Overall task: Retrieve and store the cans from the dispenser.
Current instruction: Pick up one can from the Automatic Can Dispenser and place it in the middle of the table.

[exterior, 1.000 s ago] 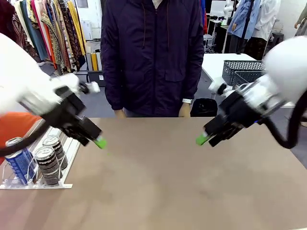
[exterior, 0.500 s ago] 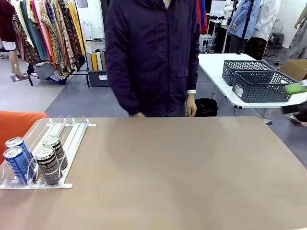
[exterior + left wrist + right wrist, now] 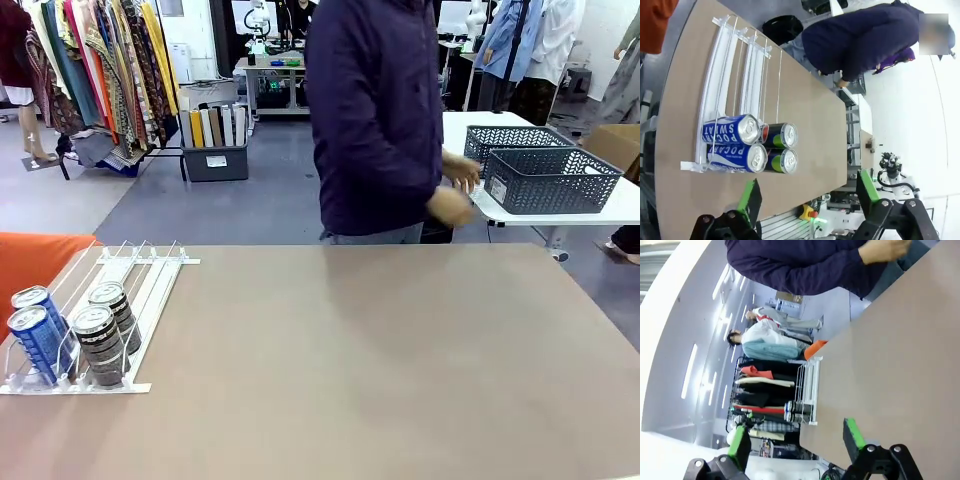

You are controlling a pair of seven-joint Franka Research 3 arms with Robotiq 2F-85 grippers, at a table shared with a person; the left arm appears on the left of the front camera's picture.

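Off toward the left end of the brown tabletop (image 3: 380, 360) lies the dispenser (image 3: 152, 275), its white rails running back from a clear front lip. At that lip end stand a pair of blue cans (image 3: 40, 350) in one lane and, in the lane to their right, a pair of black cans (image 3: 100, 352) — all upright, one behind the other in each lane. Seen from the left wrist, the left arm's jaws hang wide apart with nothing between them, their green pads (image 3: 750, 196) bare. The dispenser and all four cans lie out ahead of those jaws, nearer one pad than the other and well clear of both. The blue ones carry white lettering that reads "POCARI SWEAT".

Further right, beyond the tabletop's far edge, a person (image 3: 380, 120) in a dark jacket stands turned to the right. One hand (image 3: 452, 205) is held out near two grey mesh baskets (image 3: 550, 178) on a white table (image 3: 625, 208). From the right wrist, the right arm's jaws are likewise spread wide and grip nothing. The tabletop runs on ahead of them — the dispenser with its cans shows small at the far end, well apart from these jaws, and the person's sleeve and hand lie nearer than that.
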